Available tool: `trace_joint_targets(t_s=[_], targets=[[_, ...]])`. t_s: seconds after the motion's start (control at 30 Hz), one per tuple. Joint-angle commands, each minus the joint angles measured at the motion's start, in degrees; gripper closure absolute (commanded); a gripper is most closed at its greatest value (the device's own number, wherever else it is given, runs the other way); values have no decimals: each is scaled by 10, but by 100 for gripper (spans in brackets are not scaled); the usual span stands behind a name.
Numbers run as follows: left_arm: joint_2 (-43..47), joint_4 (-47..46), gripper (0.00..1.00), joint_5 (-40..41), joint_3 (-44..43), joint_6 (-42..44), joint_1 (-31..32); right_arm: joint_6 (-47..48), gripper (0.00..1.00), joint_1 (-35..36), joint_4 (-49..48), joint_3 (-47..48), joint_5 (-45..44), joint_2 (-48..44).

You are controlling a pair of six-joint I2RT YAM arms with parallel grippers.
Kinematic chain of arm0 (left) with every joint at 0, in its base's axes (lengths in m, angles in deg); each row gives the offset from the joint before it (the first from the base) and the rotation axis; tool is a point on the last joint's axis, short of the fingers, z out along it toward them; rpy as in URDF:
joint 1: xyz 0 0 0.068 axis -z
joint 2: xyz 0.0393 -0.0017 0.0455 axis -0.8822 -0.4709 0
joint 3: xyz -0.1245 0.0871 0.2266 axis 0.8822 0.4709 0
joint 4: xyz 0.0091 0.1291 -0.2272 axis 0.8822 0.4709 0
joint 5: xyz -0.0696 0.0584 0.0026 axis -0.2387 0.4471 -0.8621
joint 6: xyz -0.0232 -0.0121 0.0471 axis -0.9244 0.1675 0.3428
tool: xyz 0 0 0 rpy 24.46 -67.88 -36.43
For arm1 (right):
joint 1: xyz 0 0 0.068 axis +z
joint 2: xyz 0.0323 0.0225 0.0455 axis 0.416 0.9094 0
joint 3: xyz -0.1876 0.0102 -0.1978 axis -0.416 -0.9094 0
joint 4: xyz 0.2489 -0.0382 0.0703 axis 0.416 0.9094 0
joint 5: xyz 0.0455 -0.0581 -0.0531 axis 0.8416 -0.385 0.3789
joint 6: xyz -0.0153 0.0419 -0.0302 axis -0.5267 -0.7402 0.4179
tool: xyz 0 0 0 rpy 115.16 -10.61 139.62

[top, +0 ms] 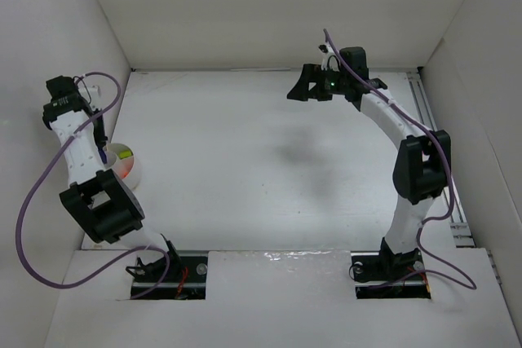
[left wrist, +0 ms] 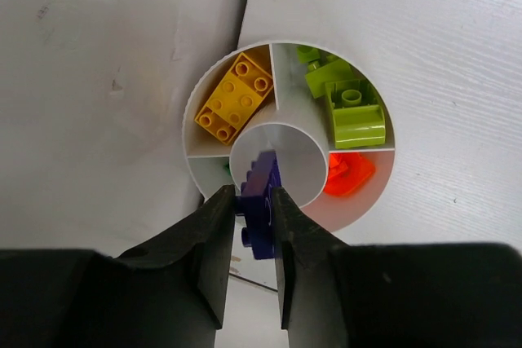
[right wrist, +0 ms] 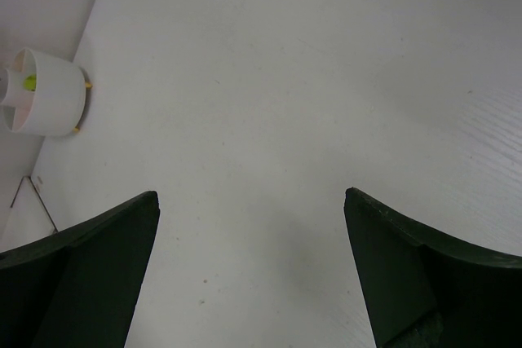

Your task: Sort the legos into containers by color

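Left end effector (left wrist: 254,195) pinches 1 purple-blue brick (left wrist: 259,232), jaws nearly closed, over the hollow middle of the divided cup (left wrist: 359,211). Released here, it could drop down that middle or beside the orange brick (left wrist: 349,175). Right end effector (right wrist: 251,197) gapes wide, empty.

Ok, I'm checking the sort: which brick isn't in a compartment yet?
The purple-blue brick, pinched by the left gripper over the container; the yellow brick, green bricks and red brick lie in compartments.
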Motion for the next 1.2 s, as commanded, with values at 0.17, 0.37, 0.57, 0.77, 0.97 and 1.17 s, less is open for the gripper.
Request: trace_joint_targets(t_s=[0.17,0.37,0.57,0.77,0.97,1.17], targets=[[-2,-11,73,26,-4,-11,2,-8,1,-2,-18,39,2,12],[4,-4,67,-10,-26,-11,2,-8,1,-2,-18,39,2,12],[-4,35,51,-97,-134,-1,32,-8,1,-7,-30,28,-3,-2],[-36,29,0,-97,-225,19,185,-8,1,-38,-10,11,-15,-35],[-70,-57,0,-140,-195,-10,302,10,1,-83,34,-41,-40,-98],[-164,-116,0,-247,-213,-82,324,23,1,-137,81,-98,-65,-135]])
